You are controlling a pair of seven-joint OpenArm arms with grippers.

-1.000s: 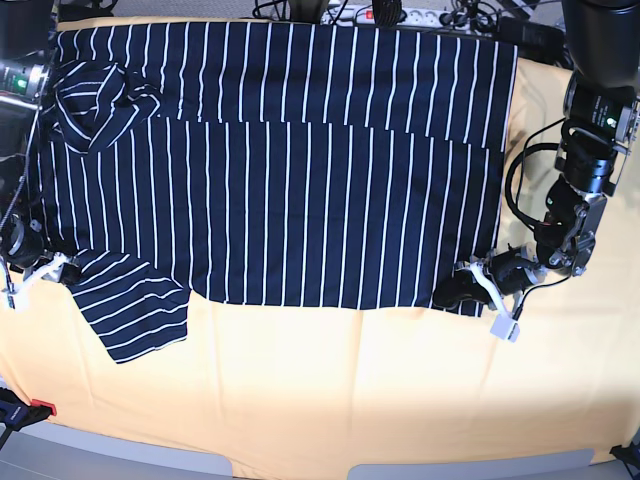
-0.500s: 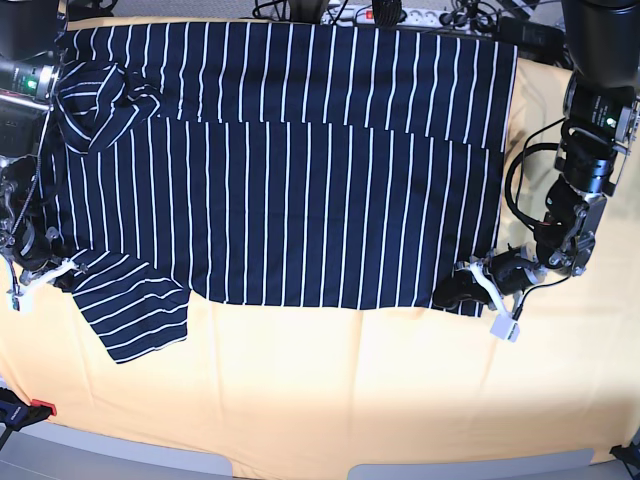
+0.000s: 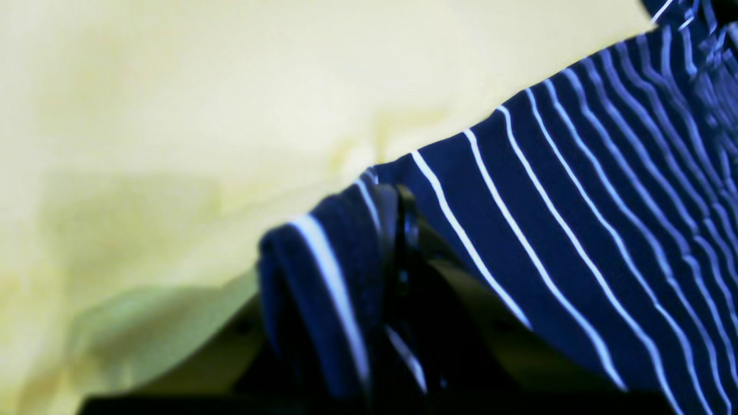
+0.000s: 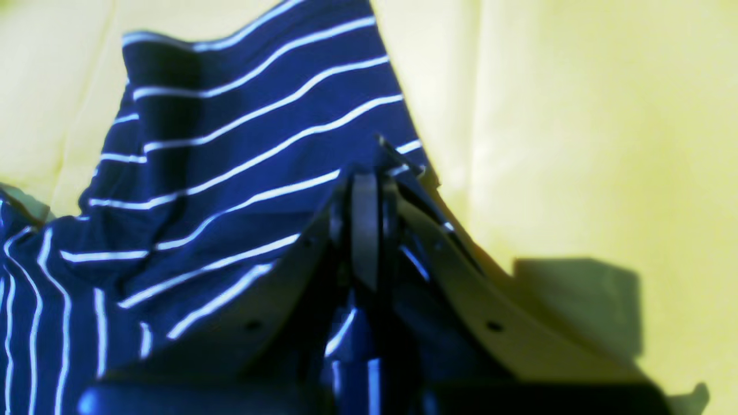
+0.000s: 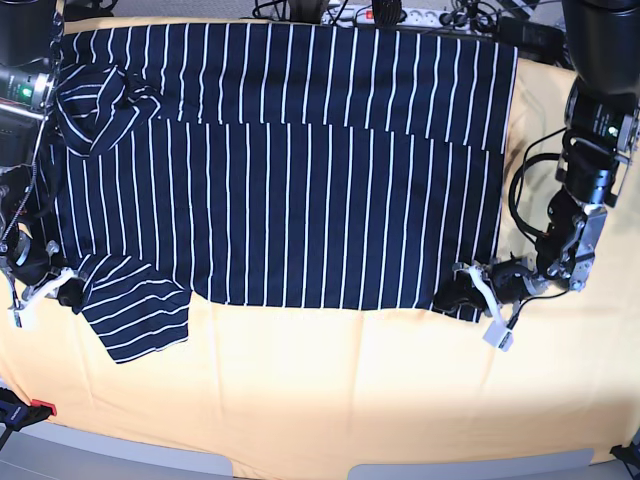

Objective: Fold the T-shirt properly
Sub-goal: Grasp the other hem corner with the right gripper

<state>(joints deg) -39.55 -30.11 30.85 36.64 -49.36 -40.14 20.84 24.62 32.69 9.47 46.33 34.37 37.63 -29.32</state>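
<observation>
The T-shirt [image 5: 290,180] is dark navy with thin white pinstripes and lies spread over the yellow-covered table [image 5: 330,400], its far side folded over toward the near side. My left gripper [image 5: 460,292] is shut on the shirt's bottom right corner; the left wrist view shows cloth [image 3: 323,288] rolled over the closed jaws. My right gripper [image 5: 62,288] is shut on the shirt's lower left sleeve [image 5: 135,310]; the right wrist view shows sleeve cloth [image 4: 242,173] pinched between the closed jaws.
A power strip and cables [image 5: 400,14] lie behind the table's far edge. A red clamp [image 5: 25,408] sits at the near left corner. The table's grey front edge [image 5: 300,470] runs along the bottom.
My right gripper has shifted a little and closed on the sleeve. My left gripper has shifted slightly down and left with the shirt corner.
</observation>
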